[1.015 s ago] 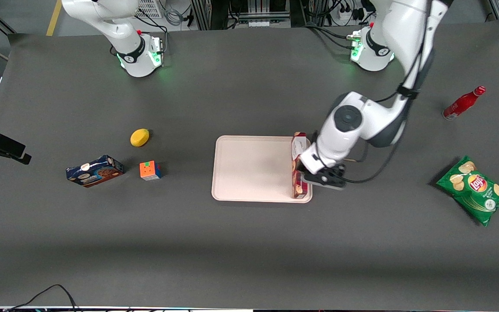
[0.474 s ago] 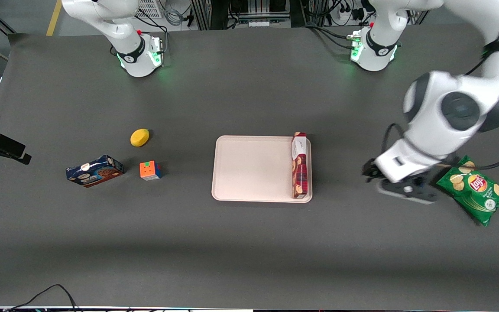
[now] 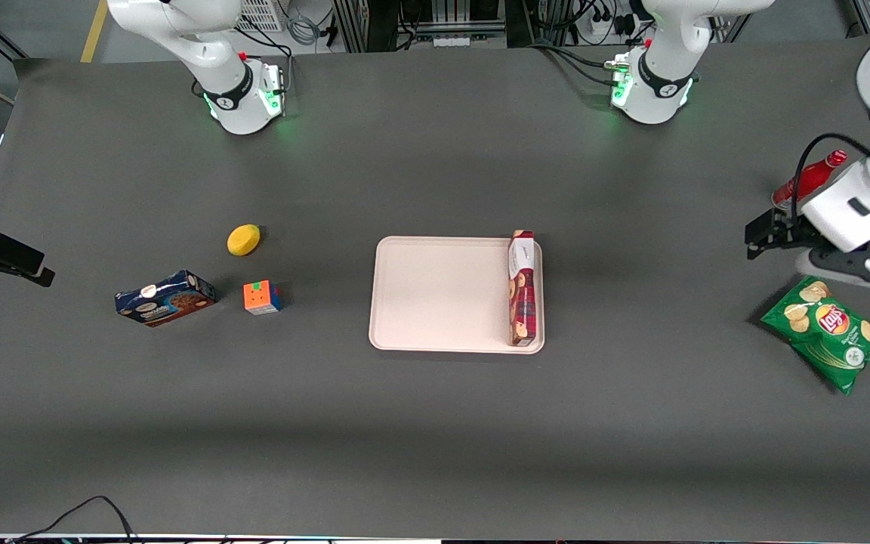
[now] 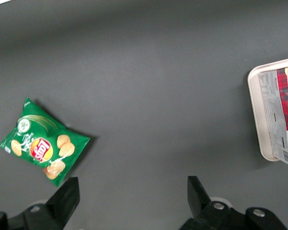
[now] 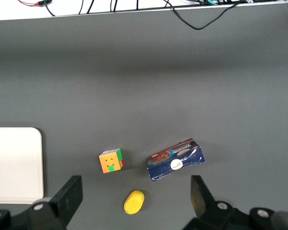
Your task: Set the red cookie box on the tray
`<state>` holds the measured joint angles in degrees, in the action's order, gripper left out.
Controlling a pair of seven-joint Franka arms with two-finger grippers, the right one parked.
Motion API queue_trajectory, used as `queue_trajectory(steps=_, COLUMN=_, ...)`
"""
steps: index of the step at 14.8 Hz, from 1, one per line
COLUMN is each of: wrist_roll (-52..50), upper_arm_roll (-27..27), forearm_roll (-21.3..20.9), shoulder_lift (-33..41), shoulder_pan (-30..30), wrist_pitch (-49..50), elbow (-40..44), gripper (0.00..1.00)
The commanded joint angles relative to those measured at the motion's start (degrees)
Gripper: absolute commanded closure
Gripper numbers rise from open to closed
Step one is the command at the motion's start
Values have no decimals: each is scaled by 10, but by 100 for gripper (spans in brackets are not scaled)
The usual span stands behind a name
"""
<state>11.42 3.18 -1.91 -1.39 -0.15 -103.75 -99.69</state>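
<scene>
The red cookie box (image 3: 523, 291) lies flat on the tray (image 3: 442, 295), along the tray's short edge nearest the working arm's end of the table, white end farther from the front camera. The left wrist view shows the same box (image 4: 284, 112) inside the tray's rim (image 4: 255, 110). My left gripper (image 3: 763, 233) hangs well away from the tray, toward the working arm's end, above the table between a red bottle and a chips bag. Its fingers stand wide open in the wrist view, the gripper (image 4: 133, 187) holding nothing, with bare table below.
A green chips bag (image 3: 828, 331) lies near the gripper, nearer the front camera. A red bottle (image 3: 809, 180) lies beside the arm. Toward the parked arm's end sit a dark-blue cookie box (image 3: 165, 297), a colour cube (image 3: 262, 297) and a lemon (image 3: 243, 239).
The gripper was at the red cookie box on the tray; it has let go and swung away toward the working arm's end. The box stays on the tray.
</scene>
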Motion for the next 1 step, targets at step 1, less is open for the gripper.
queue_trajectory(steps=1, wrist_roll=11, upper_arm_roll=-1, forearm_roll=14, shoulder_lift=19, shoulder_pan=3, wrist_pitch=21, elbow=1, gripper=0)
